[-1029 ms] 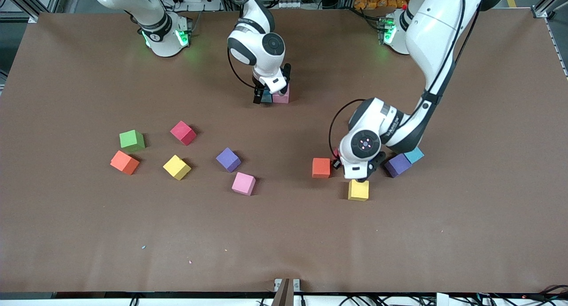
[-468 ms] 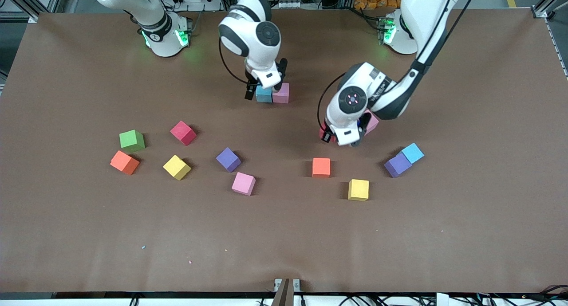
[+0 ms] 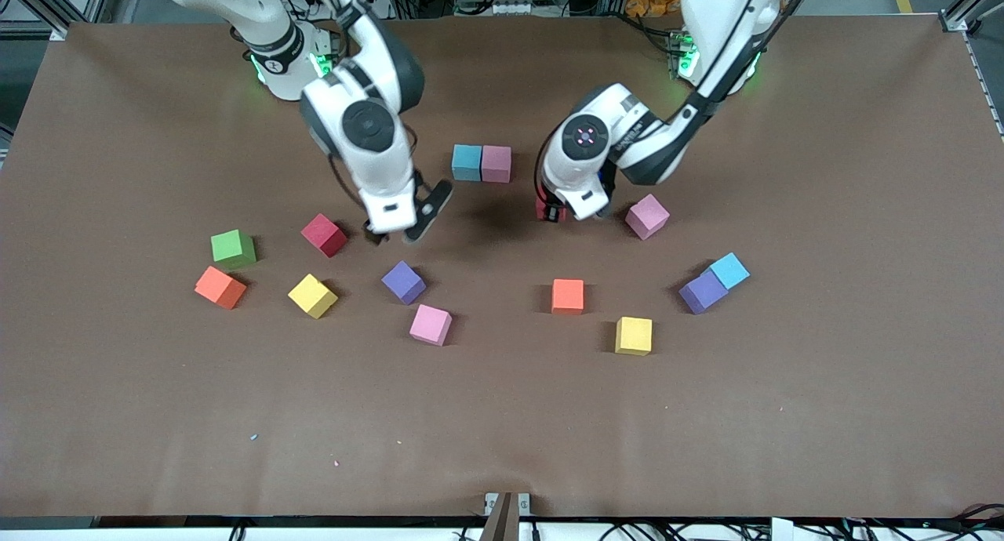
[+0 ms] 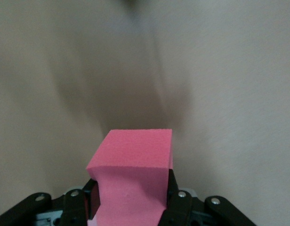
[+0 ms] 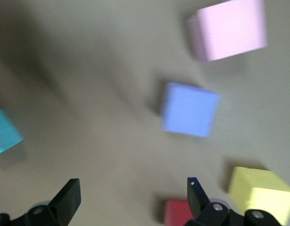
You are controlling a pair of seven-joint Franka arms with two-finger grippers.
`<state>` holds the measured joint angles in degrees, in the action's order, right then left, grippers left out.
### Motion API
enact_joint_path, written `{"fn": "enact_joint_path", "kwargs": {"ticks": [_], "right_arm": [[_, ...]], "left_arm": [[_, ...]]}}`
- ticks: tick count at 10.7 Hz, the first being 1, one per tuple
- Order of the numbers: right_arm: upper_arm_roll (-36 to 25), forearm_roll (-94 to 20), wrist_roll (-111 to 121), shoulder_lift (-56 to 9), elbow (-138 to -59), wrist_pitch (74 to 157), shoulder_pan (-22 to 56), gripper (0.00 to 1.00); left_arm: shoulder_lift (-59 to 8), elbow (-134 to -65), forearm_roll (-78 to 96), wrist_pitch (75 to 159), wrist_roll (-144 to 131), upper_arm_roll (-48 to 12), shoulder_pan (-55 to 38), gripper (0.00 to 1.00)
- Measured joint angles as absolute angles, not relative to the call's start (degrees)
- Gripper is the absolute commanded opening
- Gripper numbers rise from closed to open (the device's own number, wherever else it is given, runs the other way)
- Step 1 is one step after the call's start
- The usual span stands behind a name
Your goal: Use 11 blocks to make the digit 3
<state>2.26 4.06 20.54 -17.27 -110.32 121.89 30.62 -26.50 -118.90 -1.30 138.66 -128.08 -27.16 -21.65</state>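
Left gripper was clamped on a red block, up over the table beside the light-blue/pink pair. Right gripper hung wide open, empty, above the purple block. Foam looked light and squashy; best gripped across flat opposite faces, mid-height.

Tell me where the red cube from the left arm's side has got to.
The left gripper is shut on the red cube, up over bare table beside the light blue and pink pair, with a loose pink cube close by.
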Motion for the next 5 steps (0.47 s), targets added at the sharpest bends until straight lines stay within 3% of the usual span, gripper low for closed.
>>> {"fn": "enact_joint_path", "kwargs": {"ticks": [5], "right_arm": [[2.25,4.14,24.56,-26.32,-104.69,127.54,25.32,1.00]], "left_arm": [[-26.55,-122.14,-1.29,142.84,-139.59,-27.25,-23.44,0.00]]}}
